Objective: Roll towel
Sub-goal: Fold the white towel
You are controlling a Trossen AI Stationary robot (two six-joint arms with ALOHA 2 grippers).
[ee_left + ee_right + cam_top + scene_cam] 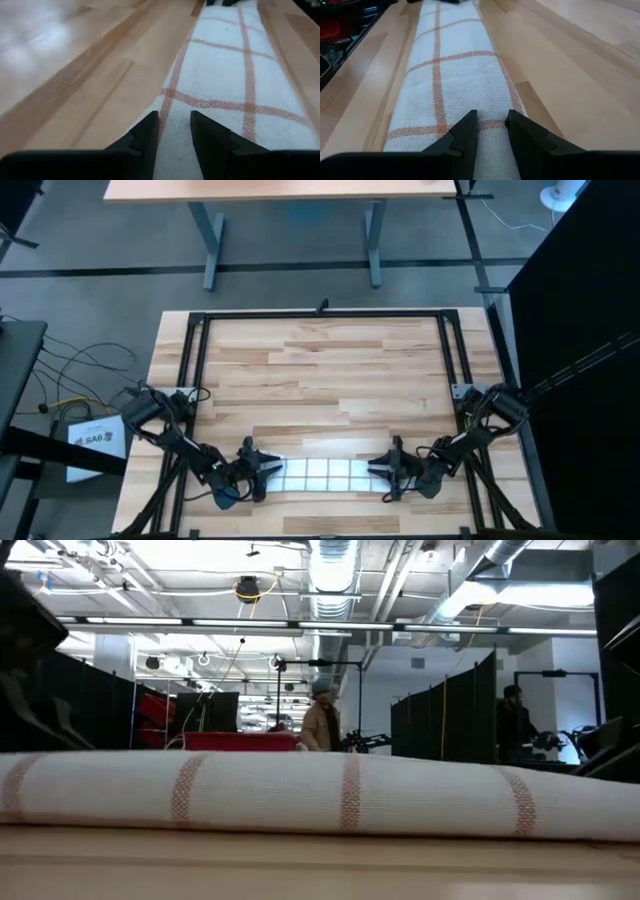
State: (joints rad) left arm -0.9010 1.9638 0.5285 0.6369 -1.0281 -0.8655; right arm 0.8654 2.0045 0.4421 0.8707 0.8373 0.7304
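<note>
The towel (320,473), white with thin reddish grid lines, lies as a long narrow roll on the wood near the table's near edge, running left to right. It spans the width of the low view (320,790). My left gripper (268,471) is at its left end and my right gripper (377,471) at its right end. Each is part open over the cloth, as the left wrist view (175,131) and right wrist view (492,127) show. My left gripper has its two fingers apart over the roll's left end (175,150), with white cloth showing in the narrow gap. The fingers come slanting down from the table's left, along the roll. The roll rests on the table. My right gripper has its two fingers apart at the roll's right end (492,145), with the cloth lying flat in the gap. The fingers come slanting down from the table's right, along the roll. The roll lies on the wood.
A black frame (200,370) runs around the table's sides and far edge. Bare wood (320,380) stretches from the towel to the far edge. A printed paper sheet (95,442) lies off the table at left. People (320,725) stand in the room beyond.
</note>
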